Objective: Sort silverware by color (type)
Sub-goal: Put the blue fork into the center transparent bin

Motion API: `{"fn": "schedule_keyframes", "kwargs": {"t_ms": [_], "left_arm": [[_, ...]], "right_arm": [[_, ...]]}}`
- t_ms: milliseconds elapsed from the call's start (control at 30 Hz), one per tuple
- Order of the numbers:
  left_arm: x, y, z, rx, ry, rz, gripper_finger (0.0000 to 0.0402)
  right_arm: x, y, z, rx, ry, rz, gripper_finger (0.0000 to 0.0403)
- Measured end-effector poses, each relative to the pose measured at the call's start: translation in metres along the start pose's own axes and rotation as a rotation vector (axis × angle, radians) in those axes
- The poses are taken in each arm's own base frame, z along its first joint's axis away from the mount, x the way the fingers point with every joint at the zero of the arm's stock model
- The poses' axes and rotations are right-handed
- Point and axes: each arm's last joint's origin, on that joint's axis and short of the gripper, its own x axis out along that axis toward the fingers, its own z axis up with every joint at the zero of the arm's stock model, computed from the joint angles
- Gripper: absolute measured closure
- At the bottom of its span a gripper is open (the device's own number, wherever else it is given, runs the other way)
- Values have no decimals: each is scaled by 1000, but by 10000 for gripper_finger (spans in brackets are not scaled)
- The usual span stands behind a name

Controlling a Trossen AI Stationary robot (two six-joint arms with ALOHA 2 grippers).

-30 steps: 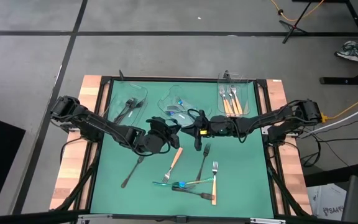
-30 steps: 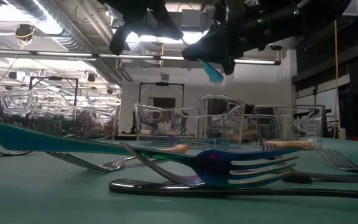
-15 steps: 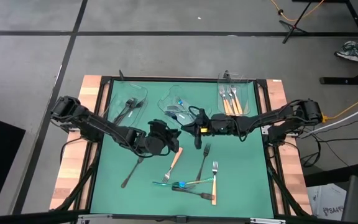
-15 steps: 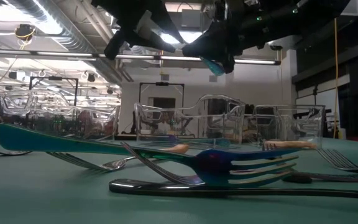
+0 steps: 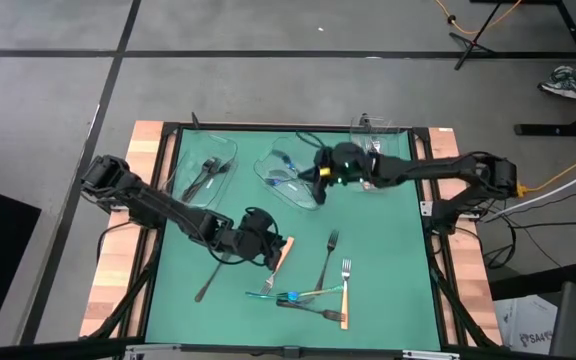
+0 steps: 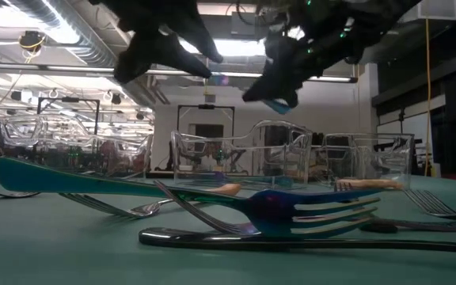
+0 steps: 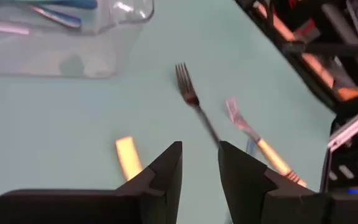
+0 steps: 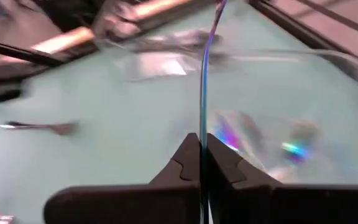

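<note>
Right wrist view shows a thin, stiff, slick blue utensil (image 8: 204,74) pinched edge-on in the right end effector (image 8: 202,152), above the middle tray (image 5: 286,178); mid-handle suits it. Left end effector (image 5: 264,250) gapes empty over the desk (image 5: 388,290), near an orange-handled fork (image 5: 281,258).

High view: mounted overhead, facing down at a slant, far enough to take in the whole desk (image 5: 368,290) and both arms. Low view: set at desk-top level, facing level across the mat into the room, very close to the nearest forks (image 6: 291,214). Left wrist view: looks past the left pincer (image 7: 200,163) down onto the mat just ahead of it, at close range. Right wrist view: looks past the right pincer (image 8: 202,152) toward the clear trays (image 8: 166,62) ahead. High and low views share the trays and the loose forks.
</note>
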Motion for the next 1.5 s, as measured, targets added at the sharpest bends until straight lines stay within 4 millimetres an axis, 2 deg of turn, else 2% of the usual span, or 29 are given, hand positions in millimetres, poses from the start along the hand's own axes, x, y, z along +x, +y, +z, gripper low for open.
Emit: {"fn": "schedule_keyframes", "kwargs": {"t_ms": [200,333,867,1167,1500], "left_arm": [[-3,-3,-6,16,7,-7,305],[-4,-3,-6,16,-6,1,305],[-3,0,-5,27,-8,30,305],[-3,0,-6,30,-5,34,305],[-3,0,-6,31,-4,36,305]], "right_arm": [[-7,-38,4,57,53,-110,403],[-5,-51,0,81,83,-137,403],[47,-59,-48,97,260,-124,403],[59,-64,-55,88,242,-130,403],[61,-64,-55,88,220,-129,402]]}}
